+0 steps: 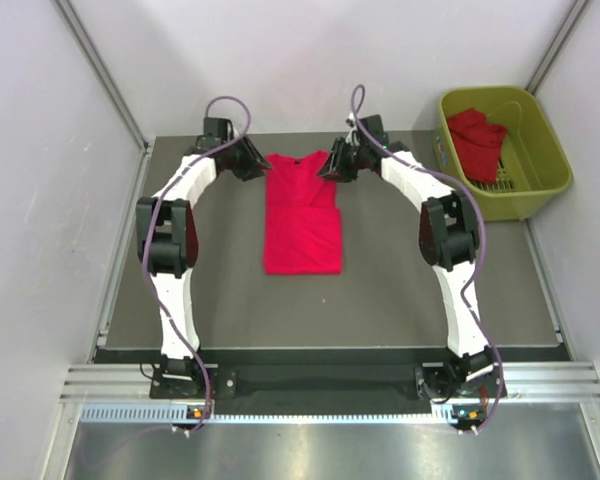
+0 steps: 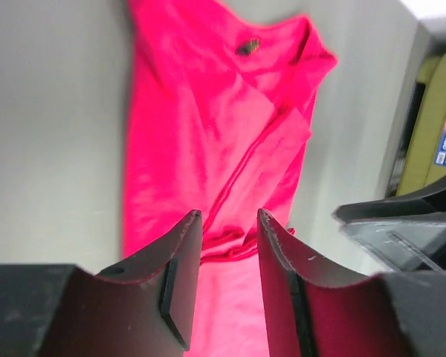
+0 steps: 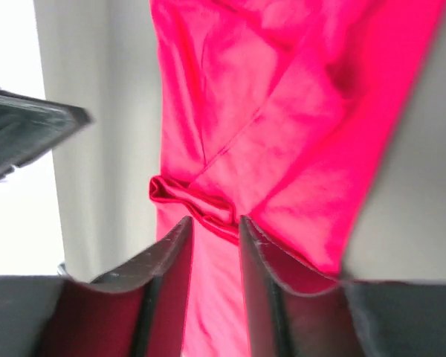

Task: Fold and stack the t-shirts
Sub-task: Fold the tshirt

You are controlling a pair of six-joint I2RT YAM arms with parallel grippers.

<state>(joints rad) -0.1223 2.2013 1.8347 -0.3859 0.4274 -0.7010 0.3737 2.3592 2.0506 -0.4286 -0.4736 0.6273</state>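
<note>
Two tools [image 1: 258,165] [image 1: 332,165] flank one t-shirt [image 1: 302,225] — second t-shirt [image 1: 477,140] in basket [image 1: 485,93].

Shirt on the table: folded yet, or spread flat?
Partly folded: the t-shirt lies as a narrow strip, sides turned in, still full length.

The left arm [image 1: 172,250] and right arm [image 1: 448,235] are built of white shell links with black joint housings and black bases. A purple cable [image 1: 226,99] runs along each arm. The left gripper [image 2: 229,223] and right gripper [image 3: 214,227] each have 2 dark, wedge-shaped, lightly scuffed fingers [image 2: 180,256].
</note>
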